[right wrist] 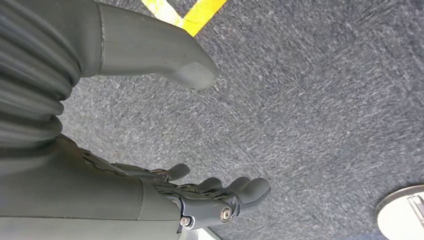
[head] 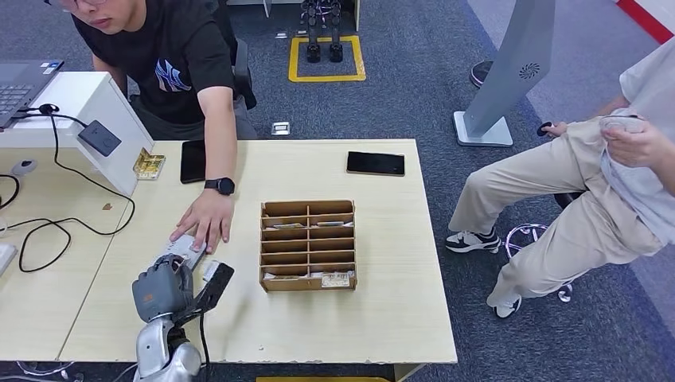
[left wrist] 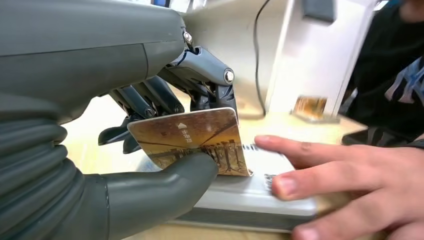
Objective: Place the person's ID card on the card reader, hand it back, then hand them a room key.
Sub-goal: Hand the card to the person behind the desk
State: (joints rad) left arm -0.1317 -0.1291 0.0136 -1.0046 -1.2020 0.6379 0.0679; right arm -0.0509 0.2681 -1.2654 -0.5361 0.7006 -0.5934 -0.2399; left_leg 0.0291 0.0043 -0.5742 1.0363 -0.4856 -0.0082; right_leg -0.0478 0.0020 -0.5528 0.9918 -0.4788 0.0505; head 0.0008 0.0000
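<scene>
While the left hand [head: 163, 285] sits low over the near-left part of the wooden table [head: 382, 310], it pinches an ID card [left wrist: 192, 140] between the thick grey thumb [left wrist: 165, 187] and the darker fingers [left wrist: 200, 75]. Card is brownish with a printed picture and some white characters; it is tilted, one edge down toward the card reader [left wrist: 250, 200], a flat white-and-grey box lying on the table directly beneath the hand. Whether the card's lower corner touches the reader, cannot tell from the wrist view.

Just beyond the fingertips, a person's hand [head: 205, 223] rests flat on the far end of the same reader, fingers pointing at the card and close to it but not touching it. That arm wears a dark wristwatch [head: 220, 186].

To the right of the left hand, near it, stands a brown cardboard slotted box [head: 308, 245] with several compartments; a few cards lie in the lower slots. A black cable [head: 205, 334] runs along the table beside the wrist.

Right hand [right wrist: 200, 195] hangs over grey carpet [right wrist: 320, 100], holding nothing, fingers loosely curved and set well apart from the thumb. A yellow floor stripe [right wrist: 190, 15] lies past the thumb.
</scene>
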